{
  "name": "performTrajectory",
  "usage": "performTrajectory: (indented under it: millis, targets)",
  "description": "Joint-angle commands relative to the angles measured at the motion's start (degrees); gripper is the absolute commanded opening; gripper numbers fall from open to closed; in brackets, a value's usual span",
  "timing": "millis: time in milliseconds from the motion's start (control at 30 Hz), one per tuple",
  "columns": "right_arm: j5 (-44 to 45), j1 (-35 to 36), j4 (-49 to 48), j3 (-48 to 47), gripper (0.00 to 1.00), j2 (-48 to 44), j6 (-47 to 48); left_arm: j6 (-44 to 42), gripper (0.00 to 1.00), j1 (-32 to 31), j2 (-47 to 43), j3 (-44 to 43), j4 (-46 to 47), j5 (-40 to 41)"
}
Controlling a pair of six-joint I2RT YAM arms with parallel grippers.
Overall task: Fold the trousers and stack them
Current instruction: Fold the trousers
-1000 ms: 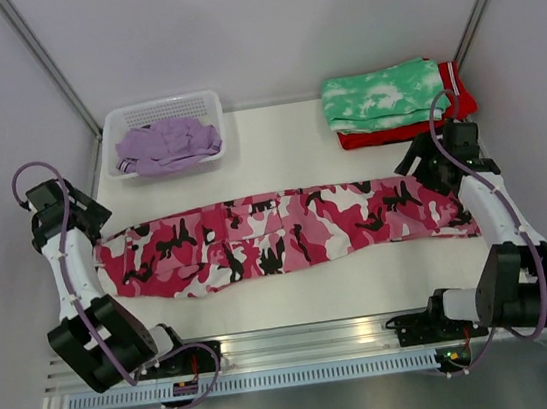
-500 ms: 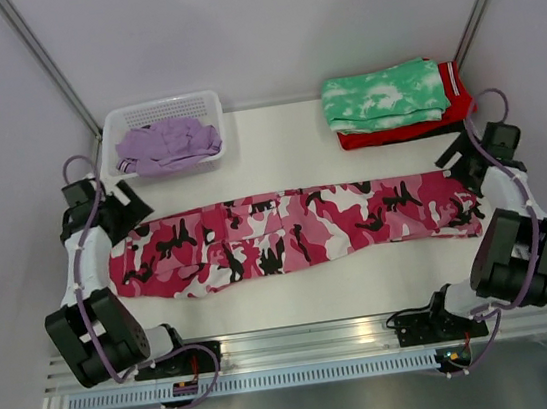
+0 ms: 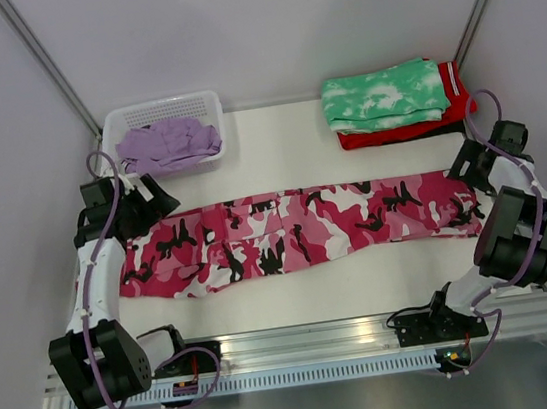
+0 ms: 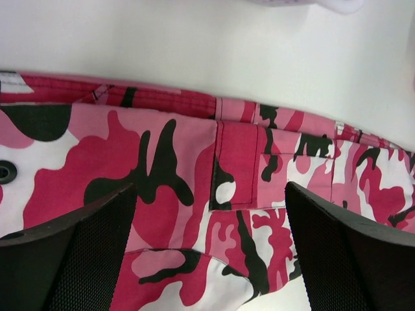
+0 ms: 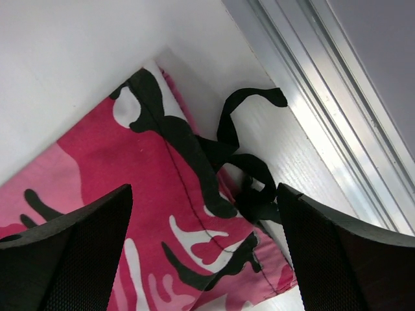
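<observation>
The pink, white and black camouflage trousers [image 3: 297,230] lie spread flat across the table from left to right. My left gripper [image 3: 153,208] hovers open over their left end, with the pocket panel [image 4: 237,162] showing between its fingers [image 4: 71,253]. At their right end my right gripper [image 3: 465,164] is open above the hem corner [image 5: 194,214] and a loose black drawstring [image 5: 249,162]. Neither gripper holds any fabric. The lilac trousers [image 3: 167,143] sit crumpled in the basket.
A white basket [image 3: 200,103] stands at the back left. At the back right a green-and-white tie-dye folded garment [image 3: 385,94] rests on a red folded one [image 3: 461,99]. A metal rail [image 5: 337,110] runs along the table's right edge, close to the hem.
Both grippers have opened wider. The left arm has swung right over the trousers' left end. The right arm has drawn back toward the right edge, over the hem.
</observation>
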State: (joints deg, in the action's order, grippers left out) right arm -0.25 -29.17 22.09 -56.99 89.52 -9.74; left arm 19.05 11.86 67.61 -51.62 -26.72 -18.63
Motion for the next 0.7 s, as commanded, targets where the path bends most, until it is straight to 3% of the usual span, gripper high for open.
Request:
performTrajectory:
  millis: [0, 467, 567, 600, 667]
  targets:
    - [3.0, -0.7, -1.0, -2.8, 0.98, 2.9, 4.9, 0.3, 1.0, -0.3, -0.9, 1.5, 0.3, -1.1]
    - [2.9, -2.6, -0.3, -2.7, 0.95, 13.0, 1.8, -0.1, 1.0, -0.3, -0.3, 1.8, -2.5, 2.5]
    - [1.2, -2.6, 0.1, -2.4, 0.77, 14.1, 1.0, 0.0, 1.0, -0.3, -0.8, 2.5, -2.7, 2.8]
    - [0.8, -2.6, 0.1, -1.9, 0.61, 14.3, 0.9, 0.1, 1.0, -0.3, -0.9, 2.5, -2.8, 3.0]
    - [0.5, -2.5, 0.1, -1.5, 0.42, 14.0, 0.2, -0.1, 1.0, -0.3, -1.3, 2.4, -2.9, 3.2]
